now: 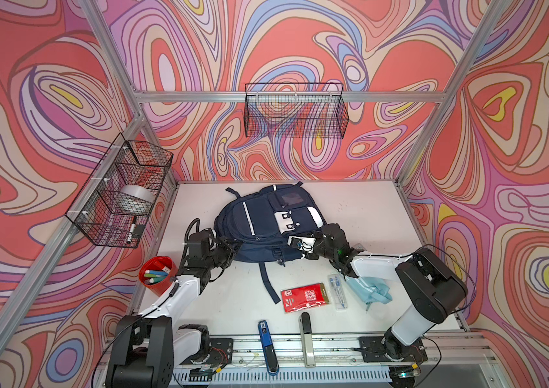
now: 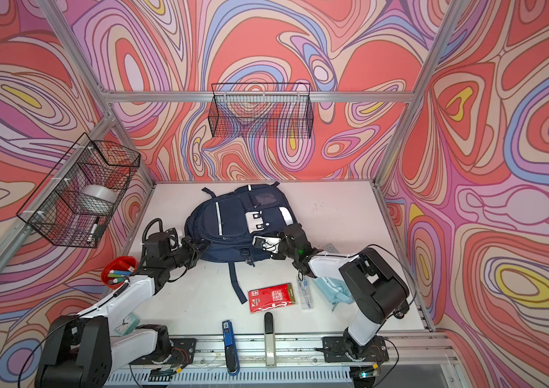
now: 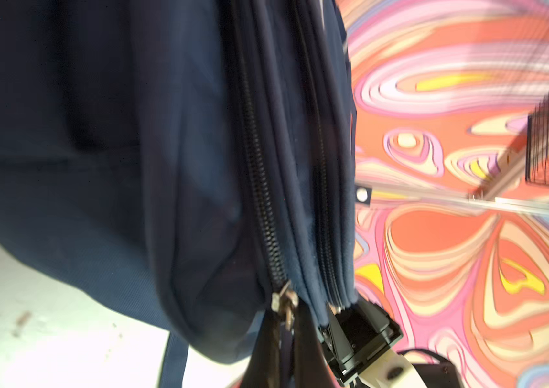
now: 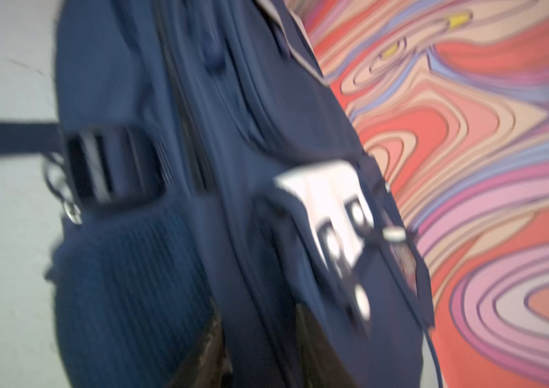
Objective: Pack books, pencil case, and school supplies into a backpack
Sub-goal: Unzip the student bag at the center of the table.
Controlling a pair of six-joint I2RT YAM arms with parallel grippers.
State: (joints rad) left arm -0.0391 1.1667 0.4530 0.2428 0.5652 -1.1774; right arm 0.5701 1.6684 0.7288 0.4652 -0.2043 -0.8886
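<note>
The navy backpack (image 1: 259, 221) (image 2: 229, 218) lies in the middle of the table, pockets up. My left gripper (image 1: 234, 247) (image 3: 286, 349) is shut on a zip pull (image 3: 285, 302) at its lower left edge. At the lower right edge my right gripper (image 1: 295, 248) (image 4: 259, 346) has its jaws apart, a ridge of backpack fabric (image 4: 165, 235) between them. In front lie the red packet (image 1: 303, 296), the clear pen pack (image 1: 337, 291) and the light blue pencil case (image 1: 369, 290), partly under my right arm. A calculator corner (image 2: 332, 248) peeks out behind that arm. The books are out of view.
A red cup of markers (image 1: 157, 272) stands by my left arm. A blue stapler (image 1: 266, 346) and a beige and black tool (image 1: 306, 339) lie at the front edge. A backpack strap (image 1: 268, 285) trails forward. Wire baskets (image 1: 122, 191) (image 1: 295, 111) hang on the walls.
</note>
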